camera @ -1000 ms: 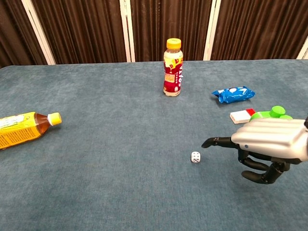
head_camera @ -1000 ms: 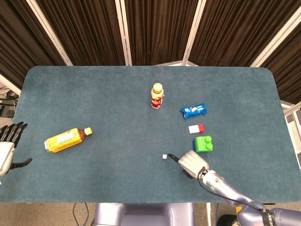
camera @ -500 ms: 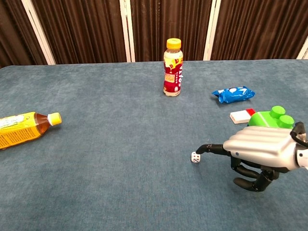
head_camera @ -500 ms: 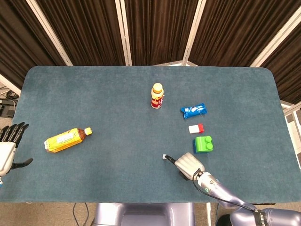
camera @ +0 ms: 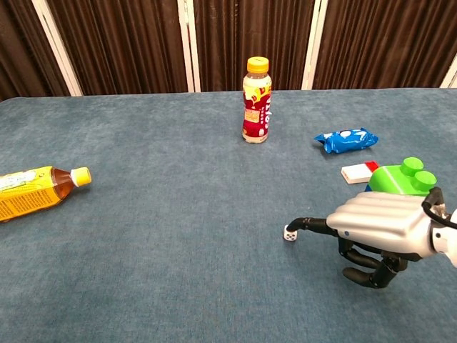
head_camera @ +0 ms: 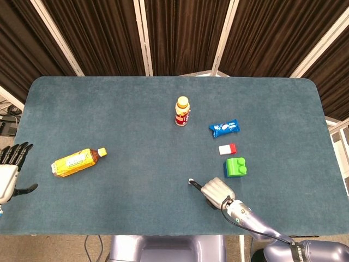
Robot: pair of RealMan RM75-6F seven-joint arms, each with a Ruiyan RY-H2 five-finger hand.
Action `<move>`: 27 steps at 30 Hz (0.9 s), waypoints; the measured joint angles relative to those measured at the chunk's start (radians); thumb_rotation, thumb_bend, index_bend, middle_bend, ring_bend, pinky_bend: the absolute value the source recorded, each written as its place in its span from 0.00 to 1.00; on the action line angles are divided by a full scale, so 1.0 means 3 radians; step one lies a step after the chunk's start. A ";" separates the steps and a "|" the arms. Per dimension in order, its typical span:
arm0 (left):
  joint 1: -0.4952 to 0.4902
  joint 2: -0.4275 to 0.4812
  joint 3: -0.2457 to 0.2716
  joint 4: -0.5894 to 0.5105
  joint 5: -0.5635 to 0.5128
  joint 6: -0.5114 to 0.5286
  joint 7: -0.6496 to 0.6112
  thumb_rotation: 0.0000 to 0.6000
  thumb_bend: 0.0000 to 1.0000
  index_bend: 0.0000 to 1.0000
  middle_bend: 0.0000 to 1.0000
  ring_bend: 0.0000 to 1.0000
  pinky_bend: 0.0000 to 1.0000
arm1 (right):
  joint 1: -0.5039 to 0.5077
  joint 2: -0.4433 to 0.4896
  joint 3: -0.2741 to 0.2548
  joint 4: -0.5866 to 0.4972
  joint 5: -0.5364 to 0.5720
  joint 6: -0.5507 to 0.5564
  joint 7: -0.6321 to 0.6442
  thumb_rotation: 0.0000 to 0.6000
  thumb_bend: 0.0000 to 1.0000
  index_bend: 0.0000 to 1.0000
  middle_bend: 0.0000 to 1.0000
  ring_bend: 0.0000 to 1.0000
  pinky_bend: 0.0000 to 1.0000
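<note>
On the worktop (camera: 143,250), right hand (camera: 378,229) fingertip touches die (camera: 289,234), grasping nothing; die light, rigid, best pinched by opposite faces.

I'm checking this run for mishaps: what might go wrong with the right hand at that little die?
1. The right hand meets the die with one outstretched fingertip only; the die is small and light, so it may roll or skid away across the table.
2. The other fingers are curled under the palm, close to the cloth, and may drag on it.
3. The green block sits just behind the hand; pulling back might bump it.
</note>
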 measured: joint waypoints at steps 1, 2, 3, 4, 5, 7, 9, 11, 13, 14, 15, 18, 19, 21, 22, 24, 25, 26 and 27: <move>-0.0001 0.0002 0.0000 0.0000 -0.0001 -0.0001 -0.0002 1.00 0.00 0.00 0.00 0.00 0.00 | 0.0004 0.0000 -0.0005 0.0005 0.0010 0.0002 0.0000 1.00 0.52 0.05 0.82 0.82 1.00; -0.0002 0.0002 0.0001 0.0000 0.0000 -0.0002 -0.0003 1.00 0.00 0.00 0.00 0.00 0.00 | 0.0009 0.0004 -0.0014 0.0008 0.0020 0.0004 -0.0001 1.00 0.52 0.05 0.82 0.82 1.00; -0.0003 0.0002 0.0002 0.0000 0.0000 -0.0005 -0.0004 1.00 0.00 0.00 0.00 0.00 0.00 | 0.0014 0.0008 -0.0022 0.0007 0.0028 0.0003 -0.0001 1.00 0.52 0.06 0.82 0.82 1.00; -0.0004 0.0002 0.0003 0.0000 0.0001 -0.0007 -0.0003 1.00 0.00 0.00 0.00 0.00 0.00 | 0.0017 0.0014 -0.0030 0.0005 0.0035 0.0001 -0.0002 1.00 0.52 0.06 0.82 0.82 1.00; -0.0005 0.0001 0.0005 0.0000 0.0002 -0.0009 -0.0002 1.00 0.00 0.00 0.00 0.00 0.00 | 0.0023 0.0021 -0.0042 -0.0001 0.0041 -0.0002 -0.0005 1.00 0.52 0.06 0.82 0.82 1.00; -0.0007 0.0001 0.0008 -0.0002 0.0002 -0.0015 -0.0003 1.00 0.00 0.00 0.00 0.00 0.00 | 0.0029 0.0033 -0.0061 -0.0012 0.0051 -0.0007 -0.0010 1.00 0.52 0.07 0.82 0.82 1.00; -0.0008 0.0002 0.0008 -0.0003 0.0003 -0.0011 0.0000 1.00 0.00 0.00 0.00 0.00 0.00 | 0.0034 0.0049 -0.0084 -0.0036 0.0057 -0.0013 -0.0012 1.00 0.52 0.07 0.82 0.82 1.00; -0.0005 0.0002 0.0008 -0.0006 0.0005 -0.0002 0.0002 1.00 0.00 0.00 0.00 0.00 0.00 | 0.0035 0.0072 -0.0109 -0.0073 0.0042 -0.0010 -0.0013 1.00 0.52 0.07 0.82 0.82 1.00; -0.0005 0.0003 0.0010 -0.0008 0.0003 -0.0003 0.0002 1.00 0.00 0.00 0.00 0.00 0.00 | 0.0033 0.0098 -0.0138 -0.0118 0.0005 -0.0001 -0.0011 1.00 0.52 0.07 0.82 0.82 1.00; -0.0005 0.0003 0.0011 -0.0008 0.0002 -0.0006 0.0003 1.00 0.00 0.00 0.00 0.00 0.00 | 0.0029 0.0118 -0.0163 -0.0152 -0.0029 0.0007 -0.0011 1.00 0.52 0.07 0.82 0.82 1.00; -0.0006 0.0001 0.0011 -0.0007 0.0001 -0.0008 0.0005 1.00 0.00 0.00 0.00 0.00 0.00 | 0.0025 0.0134 -0.0183 -0.0178 -0.0058 0.0014 -0.0010 1.00 0.52 0.07 0.82 0.82 1.00; -0.0008 -0.0002 0.0015 -0.0008 0.0005 -0.0008 0.0013 1.00 0.00 0.00 0.00 0.00 0.00 | 0.0009 0.0189 -0.0257 -0.0266 -0.0168 0.0042 -0.0010 1.00 0.52 0.07 0.82 0.82 1.00; -0.0008 -0.0002 0.0016 -0.0010 0.0007 -0.0007 0.0017 1.00 0.00 0.00 0.00 0.00 0.00 | 0.0003 0.0206 -0.0280 -0.0292 -0.0202 0.0052 -0.0010 1.00 0.52 0.07 0.82 0.82 1.00; -0.0008 -0.0003 0.0018 -0.0012 0.0007 -0.0007 0.0022 1.00 0.00 0.00 0.00 0.00 0.00 | -0.0009 0.0240 -0.0323 -0.0346 -0.0280 0.0076 -0.0007 1.00 0.52 0.07 0.82 0.82 1.00; -0.0008 -0.0003 0.0019 -0.0015 0.0007 -0.0006 0.0023 1.00 0.00 0.00 0.00 0.00 0.00 | -0.0014 0.0253 -0.0337 -0.0365 -0.0314 0.0088 -0.0005 1.00 0.52 0.07 0.82 0.82 1.00; -0.0007 -0.0002 0.0020 -0.0018 0.0008 -0.0004 0.0024 1.00 0.00 0.00 0.00 0.00 0.00 | -0.0026 0.0282 -0.0365 -0.0405 -0.0406 0.0125 0.0002 1.00 0.52 0.08 0.82 0.82 1.00; -0.0006 -0.0001 0.0020 -0.0022 0.0009 -0.0001 0.0020 1.00 0.00 0.00 0.00 0.00 0.00 | -0.0032 0.0295 -0.0375 -0.0422 -0.0452 0.0147 0.0009 1.00 0.52 0.08 0.82 0.82 1.00; -0.0005 0.0001 0.0020 -0.0024 0.0010 0.0002 0.0018 1.00 0.00 0.00 0.00 0.00 0.00 | -0.0042 0.0315 -0.0386 -0.0446 -0.0516 0.0181 0.0022 1.00 0.52 0.08 0.82 0.82 1.00; -0.0004 0.0002 0.0020 -0.0025 0.0010 0.0005 0.0016 1.00 0.00 0.00 0.00 0.00 0.00 | -0.0049 0.0333 -0.0394 -0.0465 -0.0568 0.0211 0.0035 1.00 0.52 0.08 0.82 0.82 1.00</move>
